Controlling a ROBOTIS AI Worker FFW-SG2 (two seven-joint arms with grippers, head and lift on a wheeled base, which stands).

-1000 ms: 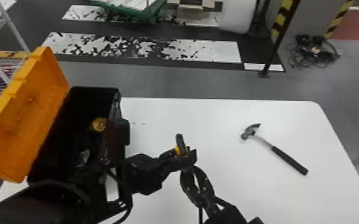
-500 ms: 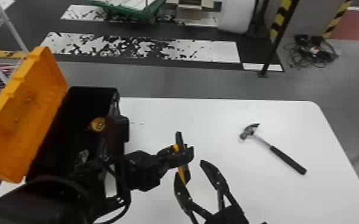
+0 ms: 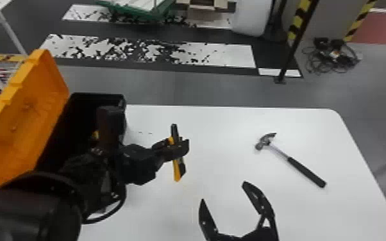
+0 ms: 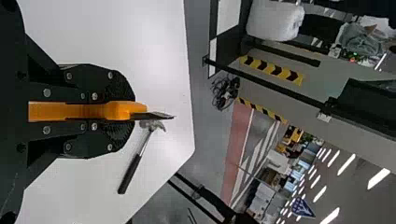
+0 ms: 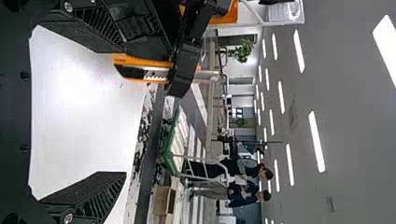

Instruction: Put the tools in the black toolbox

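My left gripper is shut on an orange-and-black utility knife, held above the white table right of the black toolbox. In the left wrist view the knife is clamped between the fingers of my left gripper. My right gripper stands wide open near the front, apart from the knife; its fingers are spread in the right wrist view too. A hammer with a black handle lies on the table's right half. Part of the toolbox interior is hidden behind the left arm.
The toolbox's orange lid stands open on the left. Inside the toolbox a bit of something yellow shows beside the left arm. The white table's far edge runs behind the hammer. A black post rises from the floor beyond.
My right gripper has opened, let go of the utility knife and drawn back toward the front. My left gripper has moved left toward the toolbox with the knife, which now shows more fully.
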